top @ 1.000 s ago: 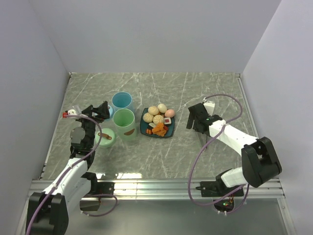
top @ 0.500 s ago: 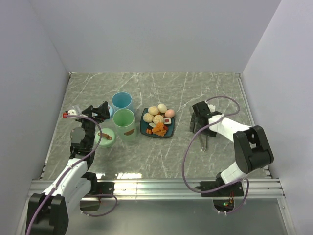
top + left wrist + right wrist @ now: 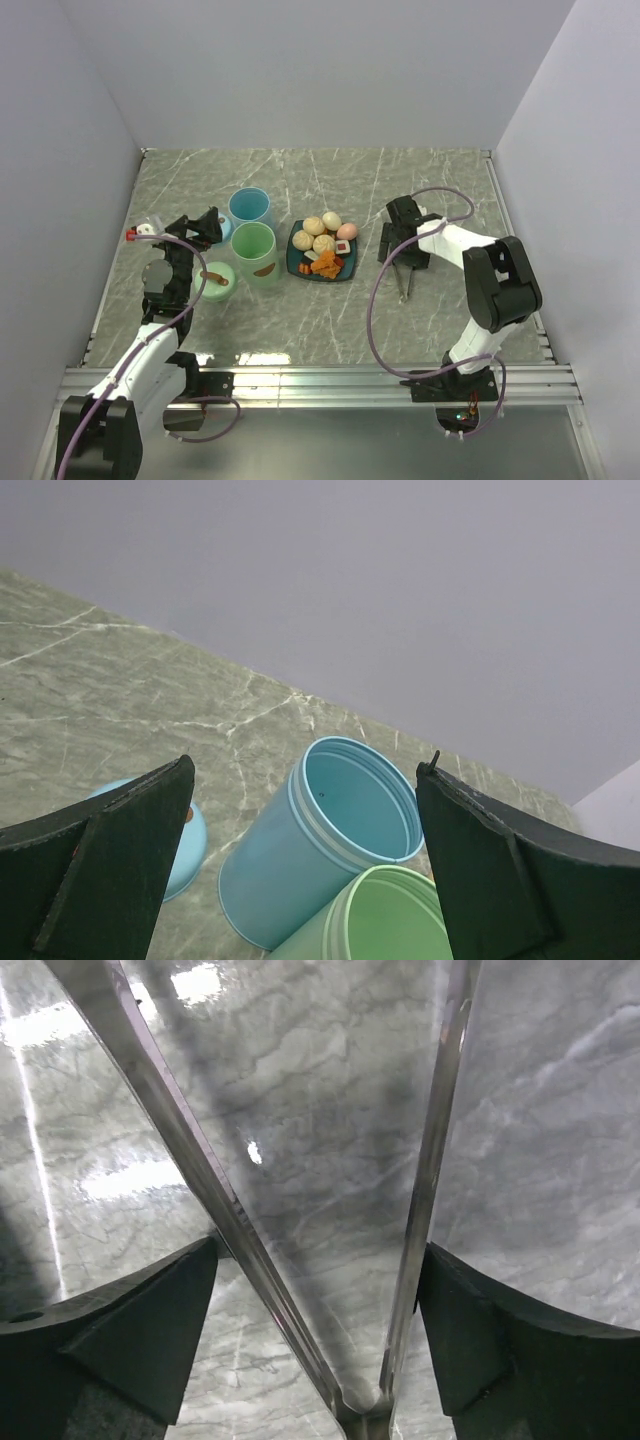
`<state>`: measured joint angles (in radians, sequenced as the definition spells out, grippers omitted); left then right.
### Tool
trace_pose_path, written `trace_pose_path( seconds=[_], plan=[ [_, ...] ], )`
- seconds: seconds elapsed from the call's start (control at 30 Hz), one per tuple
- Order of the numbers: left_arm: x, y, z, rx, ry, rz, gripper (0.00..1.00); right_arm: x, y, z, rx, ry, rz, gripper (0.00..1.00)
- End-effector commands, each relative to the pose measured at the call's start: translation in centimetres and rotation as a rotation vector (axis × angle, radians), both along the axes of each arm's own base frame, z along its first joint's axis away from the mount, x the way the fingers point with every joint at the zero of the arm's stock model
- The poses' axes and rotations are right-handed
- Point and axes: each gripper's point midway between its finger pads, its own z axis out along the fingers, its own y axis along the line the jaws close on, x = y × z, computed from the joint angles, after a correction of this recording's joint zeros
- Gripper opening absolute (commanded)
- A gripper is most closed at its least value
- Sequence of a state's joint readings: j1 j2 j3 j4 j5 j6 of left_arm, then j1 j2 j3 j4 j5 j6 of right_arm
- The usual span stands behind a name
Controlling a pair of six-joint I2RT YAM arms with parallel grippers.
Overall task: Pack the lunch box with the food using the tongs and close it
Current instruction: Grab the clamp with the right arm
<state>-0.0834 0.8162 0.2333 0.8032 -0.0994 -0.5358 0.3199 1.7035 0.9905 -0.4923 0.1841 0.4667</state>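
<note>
The silver tongs [image 3: 405, 282] lie on the marble table right of the teal plate [image 3: 349, 266]. My right gripper [image 3: 401, 252] is down over them. In the right wrist view its black fingers [image 3: 150, 1330] stand on either side of the two tongs arms [image 3: 200, 1160], with the hinge end near the palm; the right gripper [image 3: 320, 1250] is still mostly open, closing on the tongs. The food [image 3: 323, 243] sits on the plate: beige balls, a pink egg, orange chunks. The lunch box's blue tub [image 3: 249, 207] and green tub [image 3: 254, 250] stand open. My left gripper [image 3: 207, 225] hovers open, facing the blue tub [image 3: 320, 850].
A blue lid [image 3: 226, 229] and a green lid [image 3: 213, 278] with a brown piece on it lie beside the left arm. The grey walls close in the table at the back and on both sides. The right arm's cable loops over the table near the tongs.
The right arm lowered and turned its gripper over the tongs, and its jaws began to close. The left arm stayed still.
</note>
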Motion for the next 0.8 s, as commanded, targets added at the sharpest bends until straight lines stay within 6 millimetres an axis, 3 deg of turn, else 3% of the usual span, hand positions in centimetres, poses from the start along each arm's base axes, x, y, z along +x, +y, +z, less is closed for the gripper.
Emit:
trace_pose_path(
  seconds=[0.0, 0.33, 0.63, 0.77],
  plan=[
    [-0.3, -0.2, 1.1, 0.002, -0.045, -0.017, 0.99, 0.1, -0.1, -0.4, -0.006, 0.029, 0.009, 0.86],
    [-0.3, 0.0, 1.1, -0.005, -0.049, -0.014, 0.99, -0.2, -1.2, 1.2, -0.049, -0.044, -0.029, 0.66],
    [-0.4, 0.0, 1.2, -0.005, -0.052, -0.016, 0.99, 0.9, -0.3, 7.0, -0.003, -0.286, -0.041, 0.63],
    [-0.4, 0.0, 1.2, -0.008, -0.053, -0.017, 0.99, 1.1, 0.3, 8.4, 0.018, -0.344, -0.022, 0.63]
  ],
)
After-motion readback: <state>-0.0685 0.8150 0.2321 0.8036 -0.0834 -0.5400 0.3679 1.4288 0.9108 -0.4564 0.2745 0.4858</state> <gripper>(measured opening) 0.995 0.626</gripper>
